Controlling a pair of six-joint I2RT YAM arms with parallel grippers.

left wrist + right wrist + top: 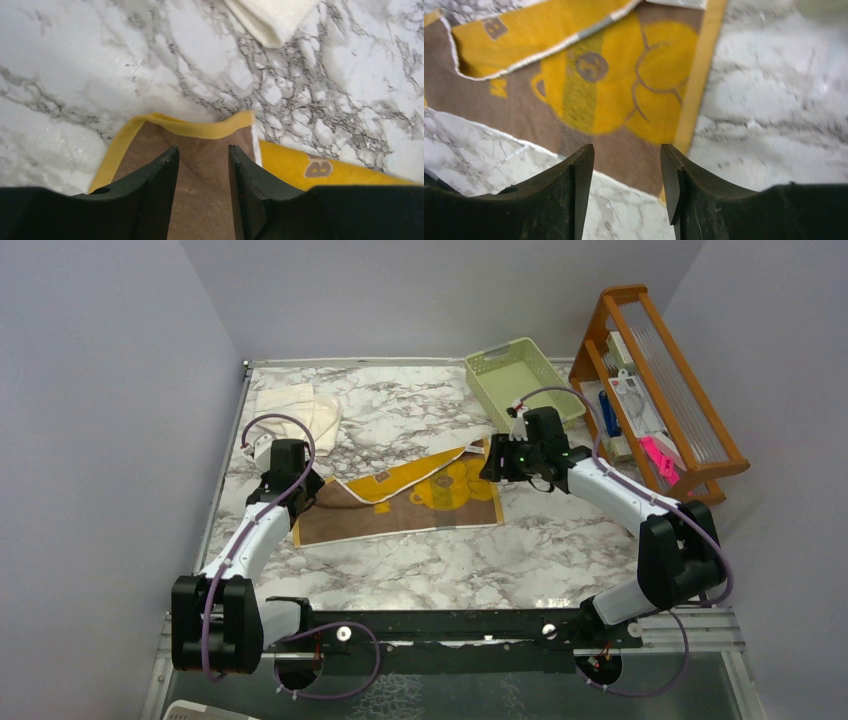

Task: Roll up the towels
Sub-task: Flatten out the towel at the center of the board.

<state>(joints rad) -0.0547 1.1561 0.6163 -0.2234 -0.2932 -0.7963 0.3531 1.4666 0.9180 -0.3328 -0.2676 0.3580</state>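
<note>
A tan-brown towel (400, 508) with a yellow bear print lies flat mid-table. Its far edge is folded over at a slant, showing the mustard-yellow reverse side. A cream-white towel (297, 408) sits crumpled at the back left. My left gripper (300, 487) is at the brown towel's left end. In the left wrist view it (202, 151) is open, low over the brown cloth (202, 200) and its yellow-bordered, rippled edge. My right gripper (494, 466) hovers by the towel's right side. It (627, 149) is open and empty above the brown towel's (484, 105) corner.
A pale green basket (515, 375) stands at the back, just behind the right gripper. A wooden rack (660, 390) holding small items fills the far right. Walls close in the table on the left, back and right. The cream towel's corner (272, 17) shows ahead of the left gripper.
</note>
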